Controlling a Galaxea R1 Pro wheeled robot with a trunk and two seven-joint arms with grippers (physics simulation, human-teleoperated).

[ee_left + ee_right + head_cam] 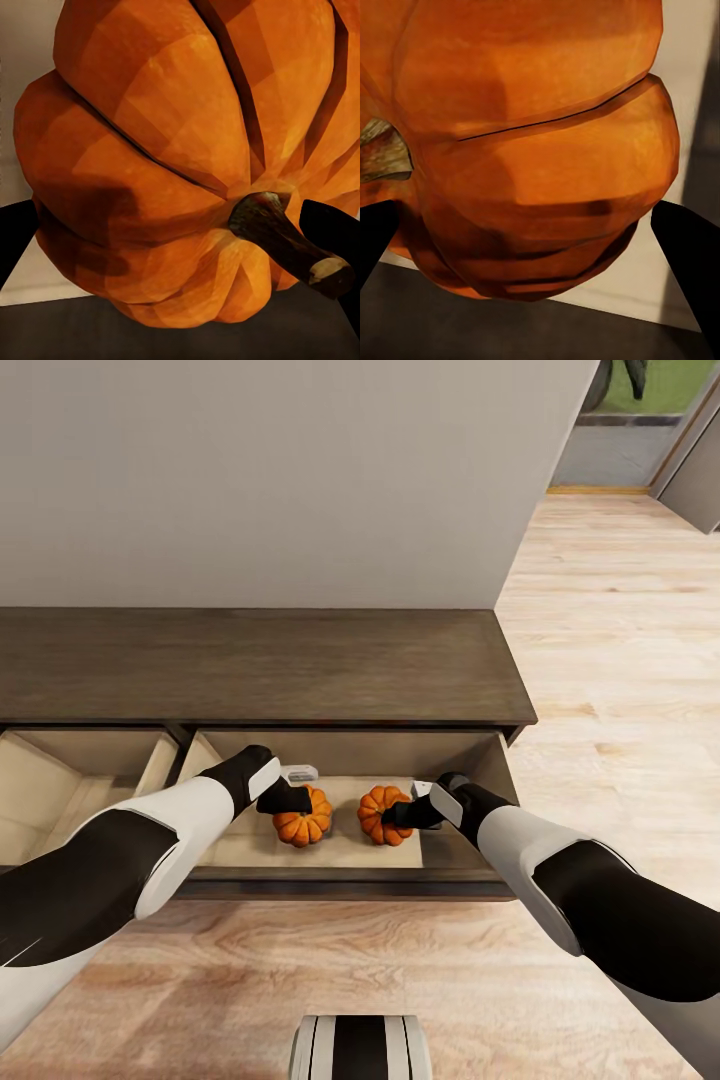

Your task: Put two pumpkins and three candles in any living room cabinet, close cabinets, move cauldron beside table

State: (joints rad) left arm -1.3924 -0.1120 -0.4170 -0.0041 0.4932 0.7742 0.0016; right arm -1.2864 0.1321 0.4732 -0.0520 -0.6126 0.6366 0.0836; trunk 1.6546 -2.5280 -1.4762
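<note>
The cabinet (260, 665) is a long low dark-brown unit against the wall, with two front compartments standing open. Both pumpkins are inside the right-hand compartment, over its pale floor. My left gripper (287, 800) is open around the left pumpkin (305, 823), which sits close up between the dark fingers (13, 236) in the left wrist view, stem (281, 236) toward the camera. My right gripper (400, 815) is open over the right pumpkin (383, 815); its orange ribs (532, 150) span the gap between the fingers (690, 247). Candles, cauldron and table are out of view.
The second open compartment (60, 800) lies left of my left arm, behind a dark divider (180, 745). A plain grey wall (280, 480) rises behind the cabinet. Light wooden floor (620, 660) stretches right toward a doorway. My base (360, 1050) is at the bottom.
</note>
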